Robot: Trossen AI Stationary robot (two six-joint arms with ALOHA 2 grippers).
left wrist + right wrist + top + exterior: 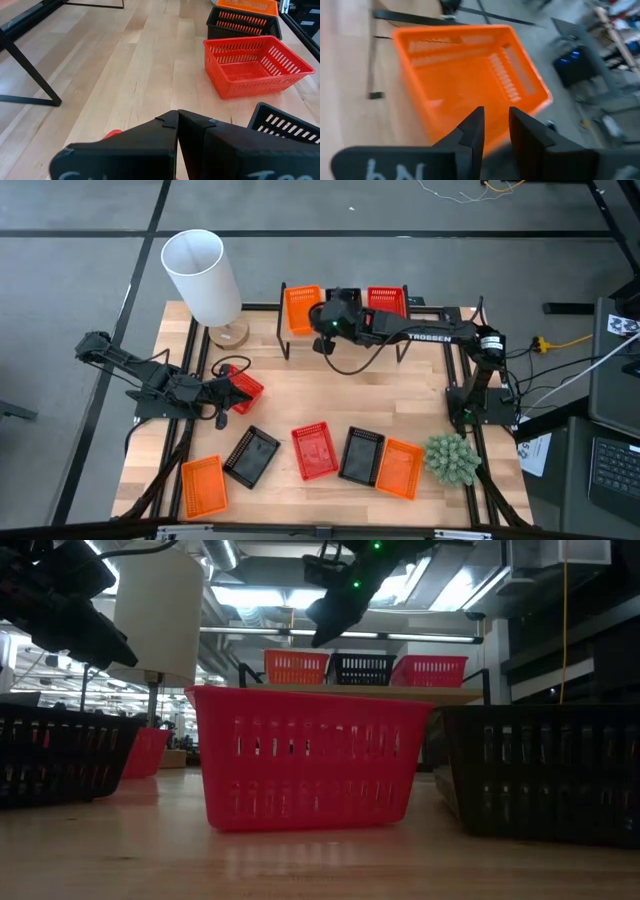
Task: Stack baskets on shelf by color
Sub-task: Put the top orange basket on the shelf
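Three baskets sit in a row on the shelf (345,320) at the back of the desk (300,395): an orange basket (302,308) at the left end, a black basket (362,669) in the middle, a red basket (388,300) at the right end. From above the black one is mostly hidden under the right arm; the low view shows all three side by side.

Six more baskets lie on the desk, making nine in all: three orange, three black, three red. Near the front edge, left to right, lie an orange one (203,484), a black one (251,455) turned on a diagonal, a red one (315,451) with its long axis running roughly front to back, then a black one (362,455) and an orange one (400,468) touching side by side, both also lengthwise front to back. The sixth, red (240,392), lies at the left under the left gripper (222,395), whose fingers are pressed together; whether they pinch its rim cannot be told.

The right gripper (495,127) hangs over the shelf's orange basket, fingers slightly apart and holding nothing.

A white lamp (205,280) stands at the back left corner, a green plant (451,458) at the front right.
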